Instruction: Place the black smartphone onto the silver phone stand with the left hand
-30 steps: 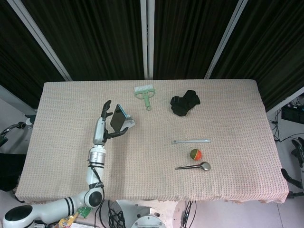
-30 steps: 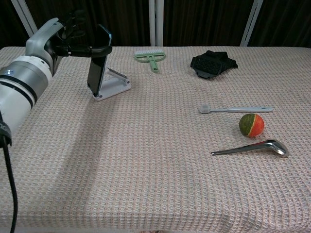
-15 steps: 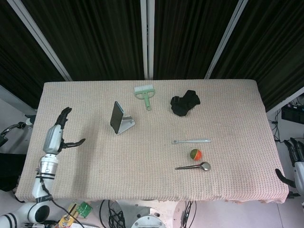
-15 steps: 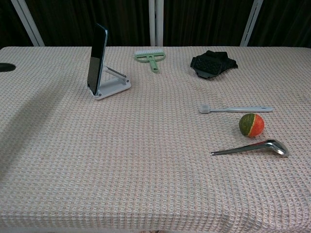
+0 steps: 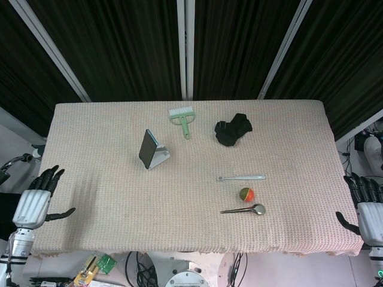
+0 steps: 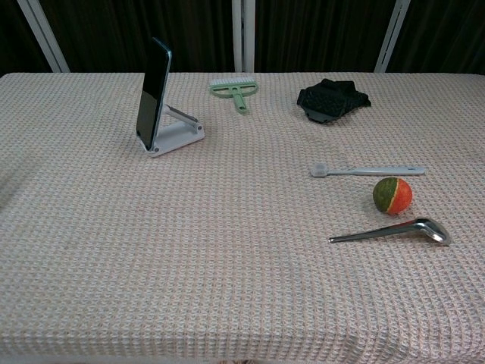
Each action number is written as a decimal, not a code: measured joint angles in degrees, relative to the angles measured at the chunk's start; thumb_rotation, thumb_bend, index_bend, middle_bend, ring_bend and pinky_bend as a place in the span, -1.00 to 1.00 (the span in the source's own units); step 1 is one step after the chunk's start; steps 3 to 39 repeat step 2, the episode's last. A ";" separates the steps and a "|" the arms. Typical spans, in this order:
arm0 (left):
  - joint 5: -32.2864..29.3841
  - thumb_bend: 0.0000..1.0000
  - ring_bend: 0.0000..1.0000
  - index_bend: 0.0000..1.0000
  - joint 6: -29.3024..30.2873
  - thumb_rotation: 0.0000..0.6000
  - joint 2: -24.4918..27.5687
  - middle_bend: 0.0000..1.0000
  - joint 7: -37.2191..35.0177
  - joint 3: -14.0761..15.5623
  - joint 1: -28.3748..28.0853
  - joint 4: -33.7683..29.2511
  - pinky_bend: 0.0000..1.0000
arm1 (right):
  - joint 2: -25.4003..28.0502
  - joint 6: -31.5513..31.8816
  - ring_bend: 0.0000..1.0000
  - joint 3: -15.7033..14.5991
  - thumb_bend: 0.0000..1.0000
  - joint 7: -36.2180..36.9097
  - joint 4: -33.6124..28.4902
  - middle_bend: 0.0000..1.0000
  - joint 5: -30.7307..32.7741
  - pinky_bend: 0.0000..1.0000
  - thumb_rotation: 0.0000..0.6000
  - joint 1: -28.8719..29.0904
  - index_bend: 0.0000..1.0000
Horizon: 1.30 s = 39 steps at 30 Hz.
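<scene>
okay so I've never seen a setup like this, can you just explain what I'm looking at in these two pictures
This is a two-armed robot at a cloth-covered table. One picture looks down from its head, the other looks forward from its chest. The left hand and right hand show only in the head view, at the table's side edges, fingers apart, holding nothing. On the table: a black smartphone leaning upright on a silver phone stand, a green brush, a black glove-like item, a toothbrush, an orange-green ball and a spoon.
</scene>
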 measured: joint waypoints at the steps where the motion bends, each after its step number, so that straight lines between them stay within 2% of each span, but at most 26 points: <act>1: 0.98 -0.82 -0.92 -0.97 1.55 0.43 -0.17 -0.99 -0.08 0.08 0.40 0.72 -0.62 | -0.09 0.03 -1.00 -0.02 -0.65 -0.01 0.08 -1.00 -0.18 -1.00 1.00 0.09 -1.00; 39: 1.67 -0.82 -0.92 -0.97 2.62 0.43 -0.32 -0.99 -0.27 0.11 0.69 1.23 -0.62 | -0.16 0.01 -1.00 -0.03 -0.65 -0.03 0.16 -1.00 -0.23 -1.00 1.00 0.17 -1.00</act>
